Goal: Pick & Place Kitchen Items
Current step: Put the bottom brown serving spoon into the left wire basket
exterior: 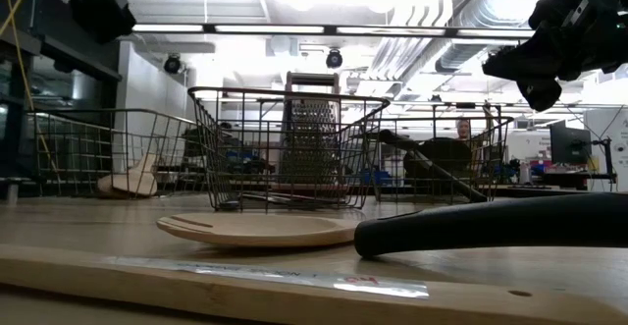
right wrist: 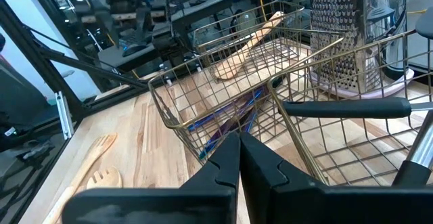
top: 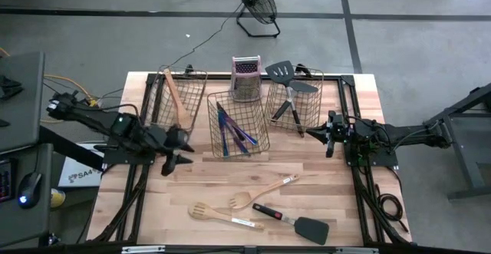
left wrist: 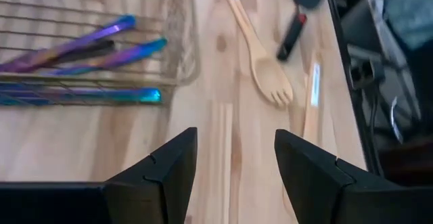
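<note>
- Sorting looks partly done: a wooden utensil (top: 177,100) lies in the left basket (top: 201,76), the iridescent cutlery (top: 232,133) in the middle basket (top: 263,139), and black spatulas (top: 285,93) in the right basket (top: 318,77).
- We judge three items remain on the worktop (top: 153,208), near its front edge: a wooden spoon (top: 263,192), a wooden fork (top: 222,215) and a black spatula (top: 295,222).
- The left end effector (top: 175,148) hovers just in front of the left and middle baskets, fingers (left wrist: 166,173) spread apart and holding nothing; its wrist view looks toward the loose wooden pieces.
- The right end effector (top: 331,133) hangs beside the right basket, its fingers pressed together with nothing between them.
- Next, we think, the left arm should travel toward the front and come down over the wooden spoon's handle, fingers straddling it.
- The spoon and fork lie close together, and the spatula's red-black handle sits just beside them, so a careless descent could nudge a neighbour.
- The box grater (top: 245,77) stands behind the middle basket, well clear; a floor fan (top: 255,1) sits beyond the worktop.
</note>
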